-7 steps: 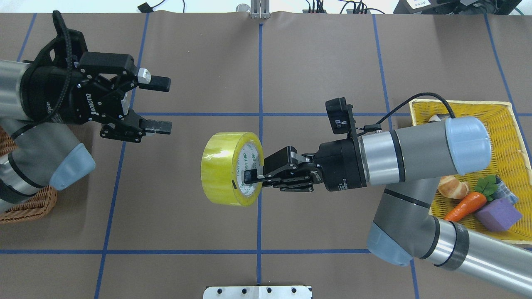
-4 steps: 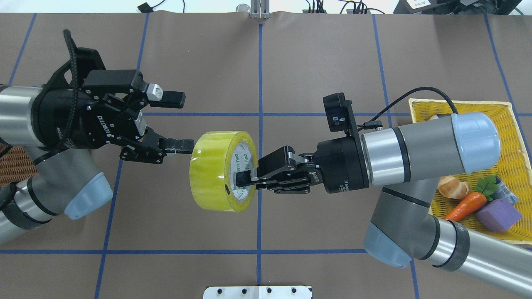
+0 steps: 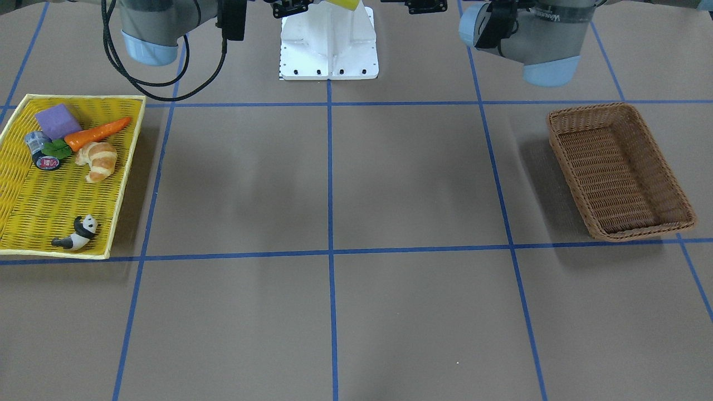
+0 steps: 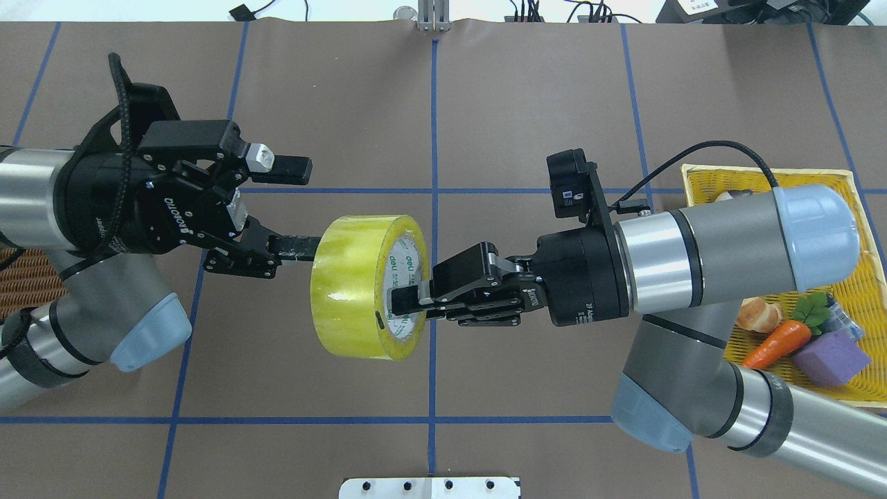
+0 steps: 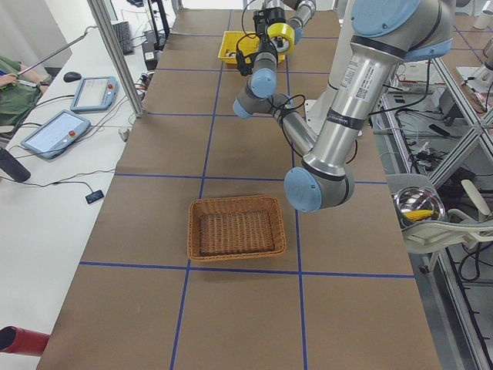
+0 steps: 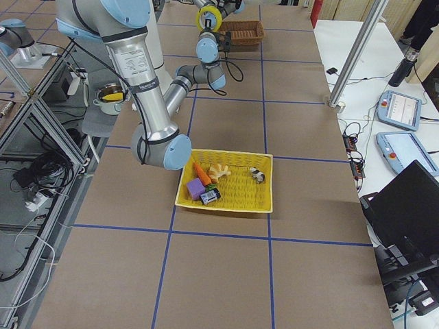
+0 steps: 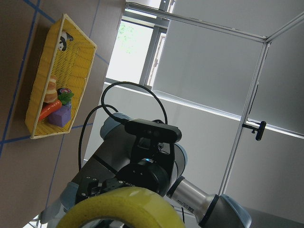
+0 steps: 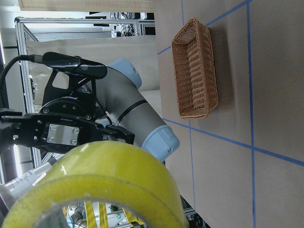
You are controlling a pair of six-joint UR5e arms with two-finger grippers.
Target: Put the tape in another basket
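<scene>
yellow tape [image 4: 350, 284] aloft, right pincer [image 4: 403, 303] horizontal

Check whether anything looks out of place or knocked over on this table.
Nothing stands out. The tape hangs in mid-air, gripped by the right gripper at its core, with the open left gripper beside it. The basket and yellow tray sit flat.

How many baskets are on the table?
2. The brown wicker basket sits on the robot's left; the yellow basket sits on its right. None seems hidden.
</scene>
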